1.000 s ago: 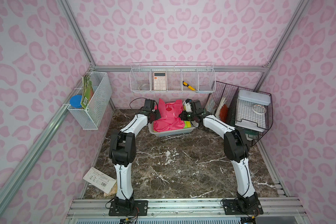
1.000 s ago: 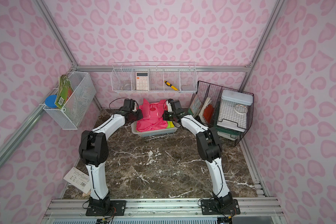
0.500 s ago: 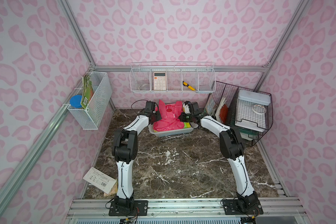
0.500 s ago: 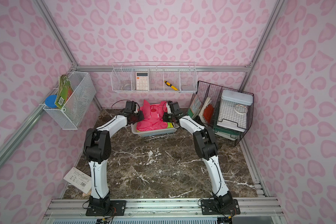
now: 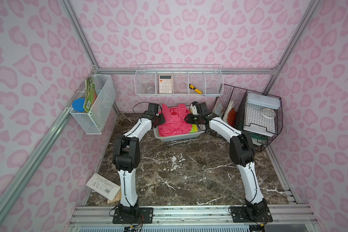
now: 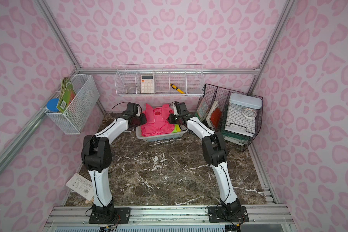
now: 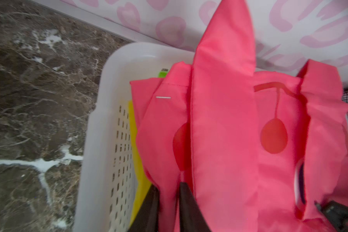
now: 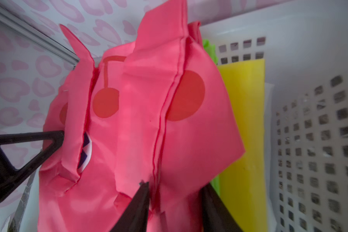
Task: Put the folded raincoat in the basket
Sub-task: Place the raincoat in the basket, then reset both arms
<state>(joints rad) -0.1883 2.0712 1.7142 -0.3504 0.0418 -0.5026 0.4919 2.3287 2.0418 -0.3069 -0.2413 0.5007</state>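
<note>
In both top views the raincoat [image 5: 175, 125] sits in the basket [image 5: 179, 138] by the back wall, its far end propped upright, with the left gripper [image 5: 160, 120] and right gripper [image 5: 187, 119] flanking it evenly. Left wrist: a fold lies in a narrow jaw gap; pinched or free, I can't tell. Right wrist: jaws parted, fold loose between them. I'd back both arms straight outward.

One raincoat [image 5: 175, 123] – one basket [image 5: 177, 138] – two wall racks [image 5: 179, 85] [image 5: 97, 108]
</note>
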